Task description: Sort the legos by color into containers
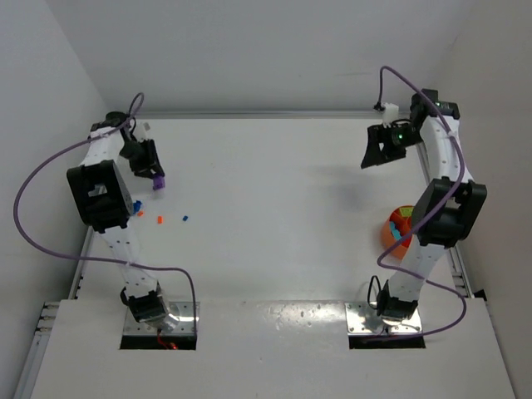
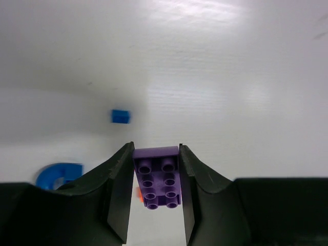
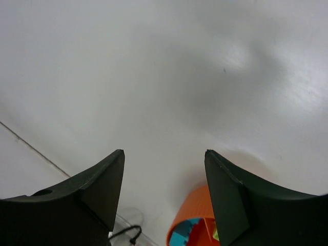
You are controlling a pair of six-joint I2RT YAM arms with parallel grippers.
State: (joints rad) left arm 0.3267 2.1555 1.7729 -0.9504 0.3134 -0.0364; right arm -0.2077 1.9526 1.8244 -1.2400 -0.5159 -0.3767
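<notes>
**Two arms, one purple brick in the left pincer**

Two arms stand over the white table, one at each side of the overhead view. The left gripper, in the upper left of that view, is closed on a purple brick. In the left wrist view the two dark fingers press on the long sides of this brick, and its studs face the camera. The brick fills the whole gap between the fingers, in the lower middle of the frame.

Several other legos lie loose on the table, lower in the overhead view and close to the left arm. A blue brick and an orange brick lie just beside each other. A second orange piece and a second blue piece lie next to the arm link. In the left wrist view a curved blue piece shows at the lower left, partly hidden behind the finger.

The orange bowl stands at the right middle of the overhead view, partly hidden behind the right arm. In the right wrist view its rim shows at the bottom edge, with a teal piece inside.

The right gripper, in the upper right of the overhead view, has its fingers wide apart with nothing held between them.
</notes>
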